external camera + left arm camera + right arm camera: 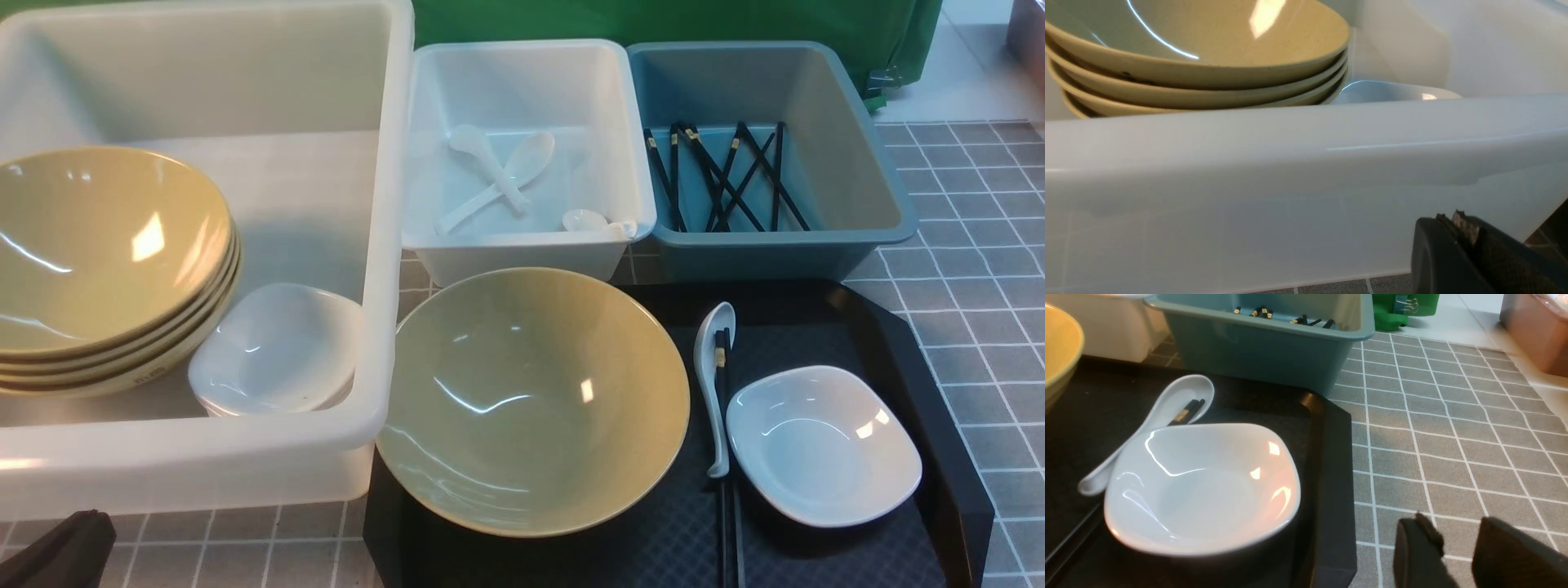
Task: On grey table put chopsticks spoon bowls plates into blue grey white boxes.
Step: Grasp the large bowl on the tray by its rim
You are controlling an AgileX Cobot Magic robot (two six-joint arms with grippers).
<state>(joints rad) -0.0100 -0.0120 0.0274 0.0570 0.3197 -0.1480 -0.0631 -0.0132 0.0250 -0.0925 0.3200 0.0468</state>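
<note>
A yellowish bowl (531,400), a white spoon (713,367), black chopsticks (724,457) and a white plate (820,445) sit on the black tray (922,392). The large whitish tub (384,204) holds several stacked bowls (106,261) and plates (277,347). The white bin (531,245) holds spoons (498,175). The blue-grey bin (873,188) holds several chopsticks (718,175). My left gripper (1457,218) is shut and empty, low in front of the tub's near wall (1290,183). My right gripper (1453,522) is open and empty over the grey table (1453,437), beside the tray's edge, near the plate (1204,486).
A green cloth (735,24) hangs behind the bins. A brownish container (1539,330) stands off the far side of the table. The left arm's dark body (57,547) shows at the front view's bottom left corner.
</note>
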